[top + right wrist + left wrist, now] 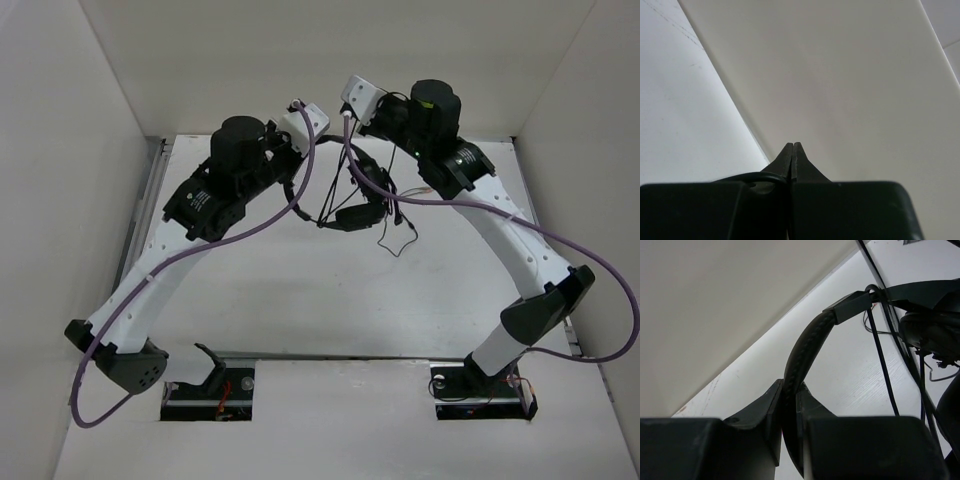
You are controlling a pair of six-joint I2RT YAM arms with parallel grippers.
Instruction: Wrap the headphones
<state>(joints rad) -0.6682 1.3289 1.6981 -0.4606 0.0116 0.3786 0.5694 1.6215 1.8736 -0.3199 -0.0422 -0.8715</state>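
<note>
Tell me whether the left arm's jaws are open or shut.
Shut: left jaws pinch the black over-ear headphones' padded headband, seen in the left wrist view.

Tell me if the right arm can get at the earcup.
Probably, but not at once: the earcup hangs near with nothing between, yet the right hand is shut, seemingly on the cable.

1. We see the headphones (805, 347) in black, with a fine ribbed pattern along the headband padding.
2. We see their cable (881, 355) in the same black.
3. We find the left gripper (790, 390) and the right gripper (792, 145) a plain matt black.
4. We note white links and black joints on the left arm (140, 290) and the right arm (520, 245).
5. We see the robot cables (240, 235) in purple.
6. We find the table (300, 290) white with a faint grain, and the walls (60, 150) a plain off-white.
</note>
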